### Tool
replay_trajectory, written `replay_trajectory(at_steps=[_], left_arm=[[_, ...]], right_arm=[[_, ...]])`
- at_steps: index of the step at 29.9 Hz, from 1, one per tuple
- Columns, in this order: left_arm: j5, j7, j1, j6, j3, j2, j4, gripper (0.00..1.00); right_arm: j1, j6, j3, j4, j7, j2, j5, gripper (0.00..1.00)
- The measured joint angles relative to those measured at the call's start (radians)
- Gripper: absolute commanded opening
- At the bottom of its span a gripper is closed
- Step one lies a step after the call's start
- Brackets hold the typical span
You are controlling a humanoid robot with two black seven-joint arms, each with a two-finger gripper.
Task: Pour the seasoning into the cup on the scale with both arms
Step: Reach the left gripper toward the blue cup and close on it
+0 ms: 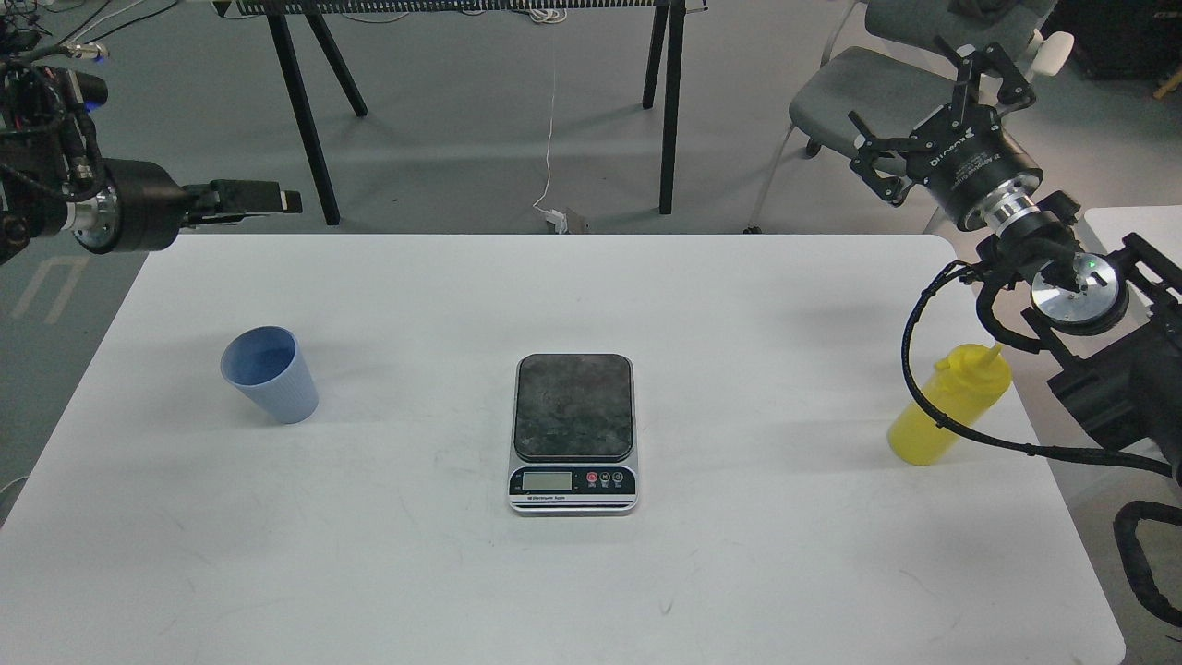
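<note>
1. Nearest on the white tabletop (369, 573), the flat rectangular scale (573, 432) with dark mottled plate, silver front and red buttons sits at centre, nothing on it.
2. Right of it, near the edge, stands the yellow plastic squeeze bottle of seasoning (946, 406), crossed by a black cable sleeve (916, 369).
3. Left, well apart from the scale, stands the small light-blue ribbed plastic cup (270, 374), upright.
4. Farther back, the left pincer (277, 199) hovers over the far-left edge; whether it is spread or closed I cannot tell.
5. Farthest, the right pincer (923, 111) is raised, fingers spread wide, holding nothing.
</note>
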Motion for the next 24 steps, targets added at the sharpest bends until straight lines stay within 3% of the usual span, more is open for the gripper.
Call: replay_trajectory(at_steps=[6,12,24], left_arm=[[0.107,0.000,0.088,0.006,0.008,0.002,-0.018,0.99],[0.153,0.000,0.182,0.091,0.011,-0.040,0.015,0.99],[0.161,0.000,0.226,0.117,0.011,-0.065,0.084,0.99]], right_arm=[[0.001,0.000,0.000,0.000,0.000,0.002,0.000,0.99],[0.002,0.000,-0.001,0.000,0.000,0.001,0.000,0.99],[0.000,0.000,-0.002,0.000,0.000,0.002,0.000,0.99]])
